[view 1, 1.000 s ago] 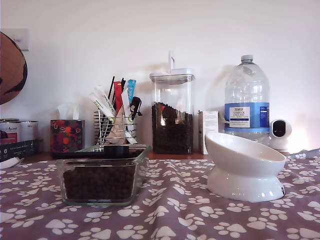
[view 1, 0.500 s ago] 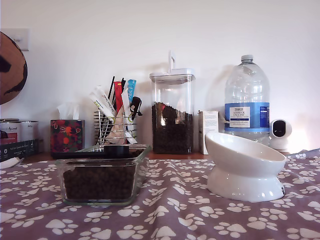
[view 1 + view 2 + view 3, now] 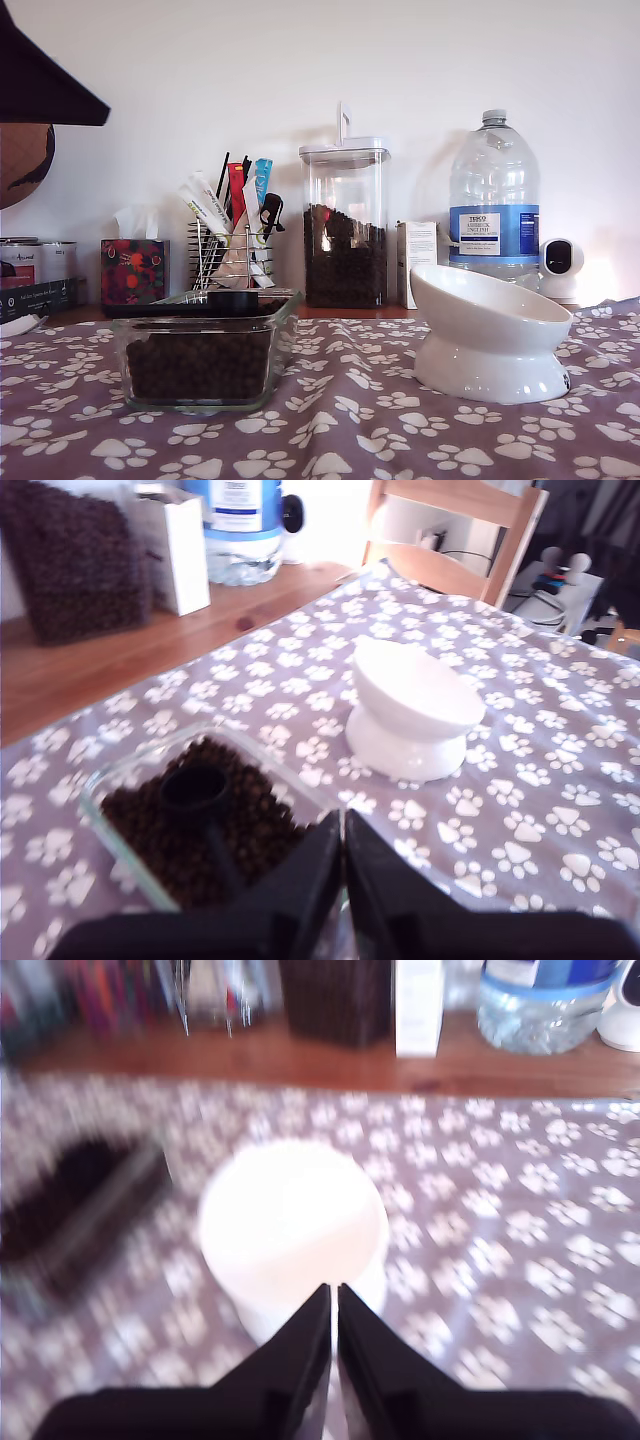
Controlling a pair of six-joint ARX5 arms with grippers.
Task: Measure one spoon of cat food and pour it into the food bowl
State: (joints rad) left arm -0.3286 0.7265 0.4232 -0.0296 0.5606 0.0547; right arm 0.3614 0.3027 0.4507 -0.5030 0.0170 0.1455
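You are at the start: the black plastic measuring scoop lies untouched on the small dark brown kibble pellets in the rectangular clear glass dish, at the exterior view's left. My first gripper hovers above it, fingers pressed together; my second gripper, fingers likewise together, looks down on the glossy white ceramic pedestal bowl, seemingly empty, at that view's right. Next, spread the first fingers and take the thin handle.

A grey-purple tablecloth is showing white paw prints all over. The food bowl is gleaming glossy white, the cat food is looking dark brown in its clear glass dish, and the spoon is showing black.
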